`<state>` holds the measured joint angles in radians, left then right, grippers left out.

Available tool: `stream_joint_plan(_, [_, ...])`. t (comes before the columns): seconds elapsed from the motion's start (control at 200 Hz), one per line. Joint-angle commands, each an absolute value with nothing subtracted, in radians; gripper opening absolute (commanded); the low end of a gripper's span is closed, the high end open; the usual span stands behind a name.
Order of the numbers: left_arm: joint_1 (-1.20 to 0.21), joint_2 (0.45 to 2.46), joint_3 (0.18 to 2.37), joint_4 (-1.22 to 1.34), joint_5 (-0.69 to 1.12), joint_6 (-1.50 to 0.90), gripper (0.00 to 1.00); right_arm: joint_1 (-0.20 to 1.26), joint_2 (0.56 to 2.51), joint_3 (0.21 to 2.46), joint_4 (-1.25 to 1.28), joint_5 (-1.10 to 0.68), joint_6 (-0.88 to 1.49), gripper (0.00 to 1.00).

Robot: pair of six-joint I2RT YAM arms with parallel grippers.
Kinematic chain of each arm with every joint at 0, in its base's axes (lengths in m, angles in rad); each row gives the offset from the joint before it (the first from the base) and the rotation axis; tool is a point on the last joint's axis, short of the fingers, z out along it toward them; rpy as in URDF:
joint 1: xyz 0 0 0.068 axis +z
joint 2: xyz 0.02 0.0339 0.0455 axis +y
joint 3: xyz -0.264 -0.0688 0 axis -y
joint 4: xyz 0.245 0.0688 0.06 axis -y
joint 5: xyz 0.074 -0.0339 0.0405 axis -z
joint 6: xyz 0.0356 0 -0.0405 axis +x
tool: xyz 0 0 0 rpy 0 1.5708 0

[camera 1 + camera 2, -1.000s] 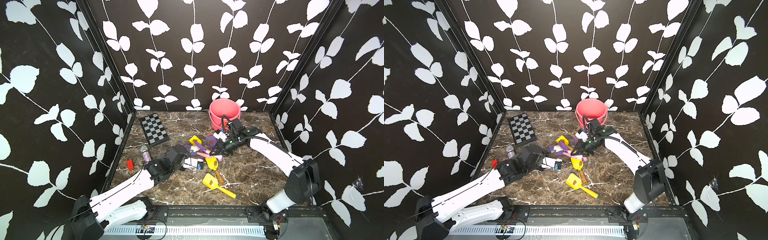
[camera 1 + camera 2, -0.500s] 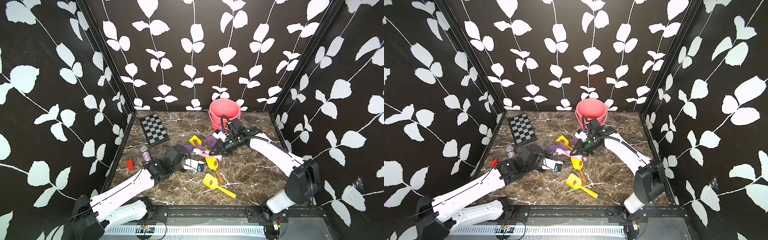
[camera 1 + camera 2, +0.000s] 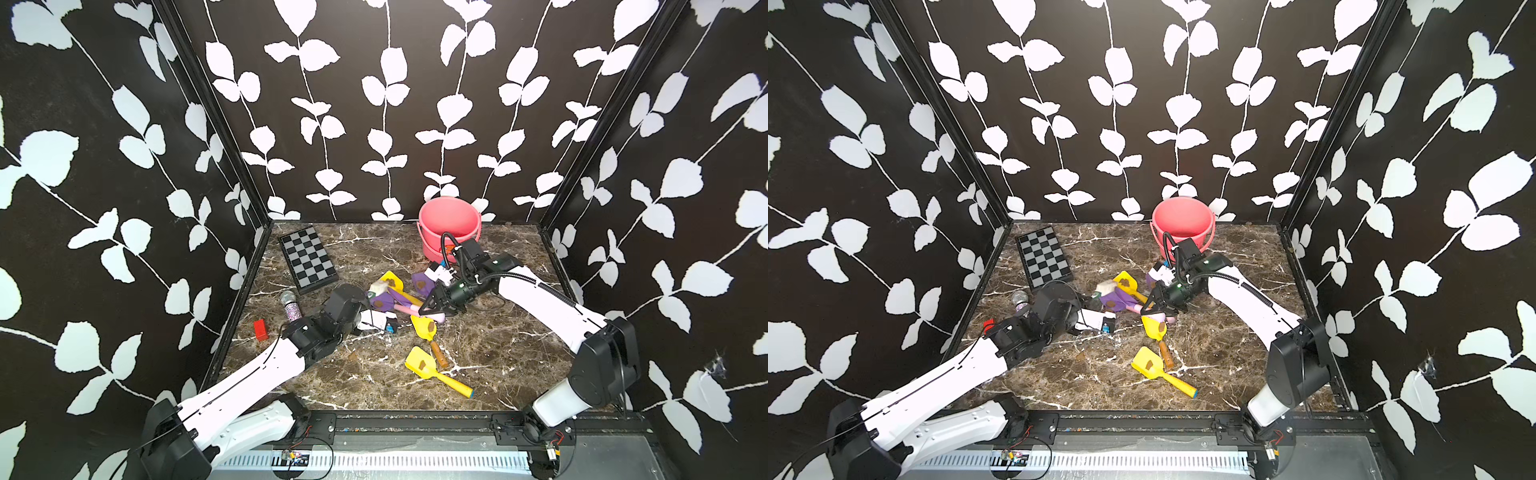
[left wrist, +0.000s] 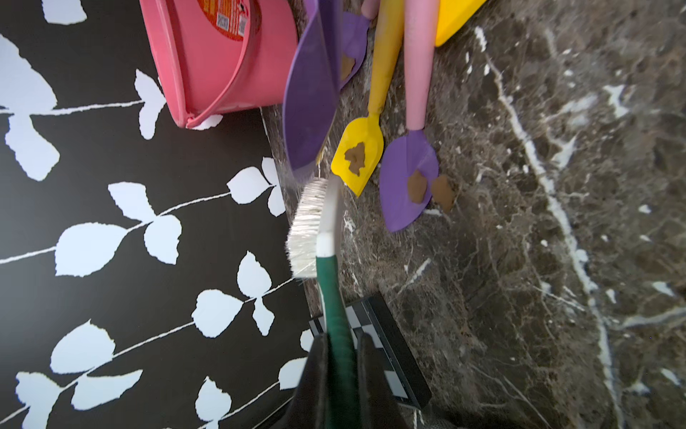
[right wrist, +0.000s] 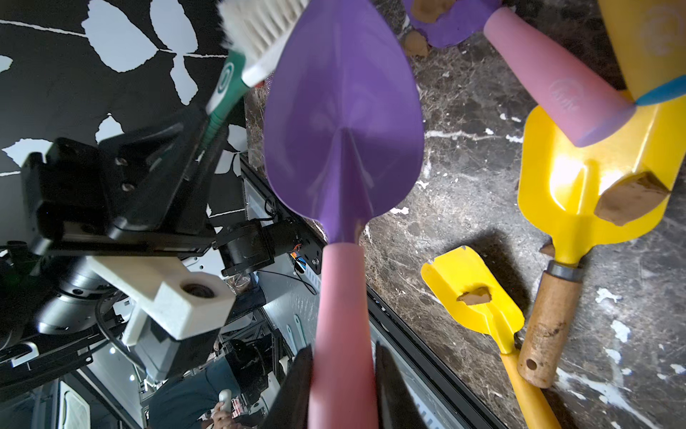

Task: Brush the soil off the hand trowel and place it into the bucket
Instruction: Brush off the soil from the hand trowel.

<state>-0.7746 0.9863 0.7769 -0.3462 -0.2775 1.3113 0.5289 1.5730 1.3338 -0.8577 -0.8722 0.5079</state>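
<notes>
My right gripper [image 5: 343, 353] [image 3: 424, 309] is shut on the pink handle of a purple hand trowel [image 5: 343, 122], held low over the table's middle. No soil shows on the blade face seen in the right wrist view. My left gripper [image 4: 341, 341] [image 3: 363, 301] is shut on the green handle of a white-bristled brush [image 4: 310, 230] [image 3: 377, 286]. The bristles sit right at the blade's tip. The pink bucket [image 3: 449, 224] [image 3: 1183, 226] [image 4: 222, 67] stands upright by the back wall, behind the right gripper. Soil [image 5: 631, 200] clings to the other trowels.
Around the held trowel lie a second purple trowel [image 4: 408, 185], a small yellow shovel [image 4: 358, 156], a wooden-handled yellow trowel [image 3: 428, 328] and another yellow shovel [image 3: 428, 368]. A chessboard [image 3: 307, 259], a microphone [image 3: 289, 305] and a red block [image 3: 260, 329] sit left.
Only a slight shift of the brush at the purple blade. Both grips stay as they were.
</notes>
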Motion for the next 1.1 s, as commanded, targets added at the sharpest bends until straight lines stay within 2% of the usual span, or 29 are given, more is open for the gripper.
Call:
stream_joint_plan(0.0, [-0.775,0.964,0.786,-0.365,-0.213,1.279,0.00,0.504,1.525,1.333,-0.806,-0.902,0.546,0.00])
stream_joint_plan(0.31, [-0.862,1.018,0.834,-0.338,-0.105,1.217,0.00,0.529,1.571,1.329,-0.726,-0.911,0.611,0.00])
stream_joint_plan(0.43, [-0.862,1.024,0.832,-0.313,-0.168,1.264,0.00,0.533,1.573,1.319,-0.762,-0.911,0.579,0.00])
stream_joint_plan(0.555, [-0.838,1.014,0.807,-0.314,-0.248,1.303,0.00,0.532,1.550,1.287,-0.789,-0.908,0.563,0.00])
stream_joint_plan(0.885, [-0.749,0.967,0.764,-0.293,-0.221,1.239,0.00,0.494,1.489,1.267,-0.770,-0.911,0.576,0.00])
stream_joint_plan(1.095, [-0.836,1.000,0.773,-0.326,-0.164,1.207,0.00,0.495,1.489,1.271,-0.633,-0.914,0.668,0.00])
